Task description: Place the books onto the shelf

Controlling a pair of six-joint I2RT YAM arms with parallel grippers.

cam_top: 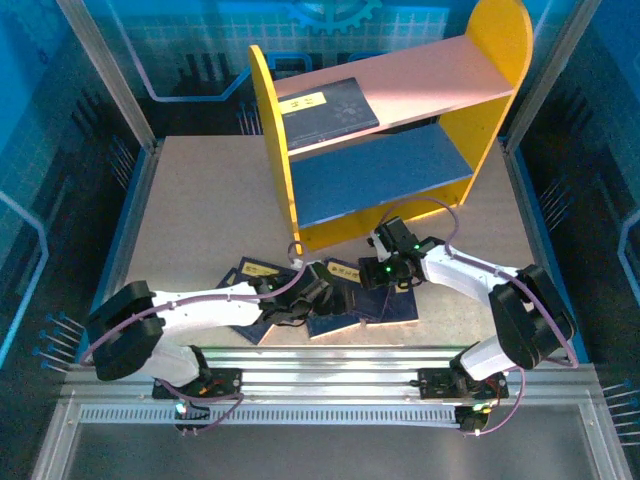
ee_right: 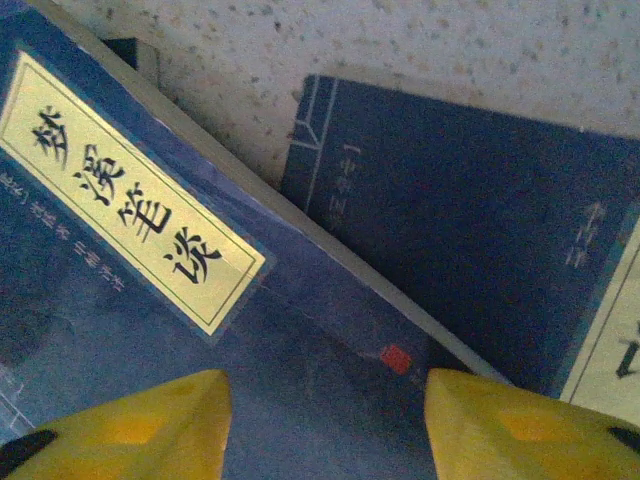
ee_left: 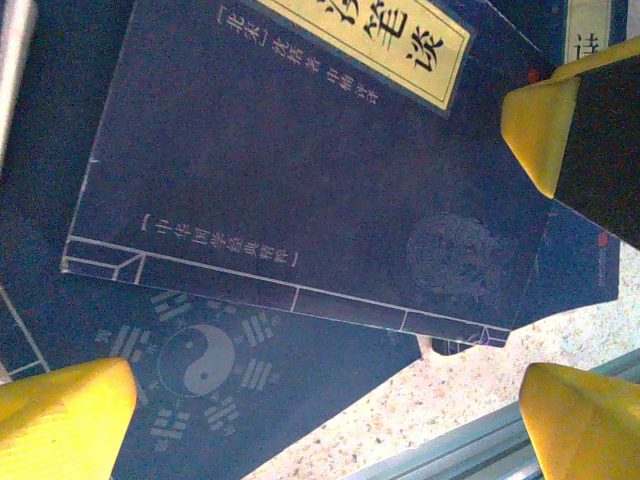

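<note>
1. The shelf (cam_top: 275,150) stands at the far edge of the tabletop (cam_top: 200,210). One book (cam_top: 330,108) lies flat on its pink upper board (cam_top: 430,75).
2. The other books (cam_top: 335,322) overlap in a loose heap near the middle of the near edge, between my two arms.
3. My left gripper (ee_left: 320,430) hangs low over the heap with its jaws wide and holding nothing. My right gripper (ee_right: 330,430) is half open and closing above a labelled cover (ee_right: 300,350).
4. I judge the step in hand to be lifting one book clear. The top cover (ee_left: 300,180) under my left jaws lies across a yin-yang cover (ee_left: 200,365), so the upper one should go first.
5. A flat book gives no side to pinch from above. I would go for a corner that overhangs its neighbour and slip one finger beneath it.
6. My grippers sit close together, so I think it safer to move one arm at a time.
7. The covers are matt navy with thin pale ruled lines — they look like paper, not board. Each carries a smooth cream-yellow label strip (ee_right: 130,200) and sharp square corners.
8. They look thin and probably limp, so I would grip well in from the edge to stop the book sagging on the way to the shelf.
9. The tabletop is pale and speckled — probably low in grip, so a nudged book may slide.
</note>
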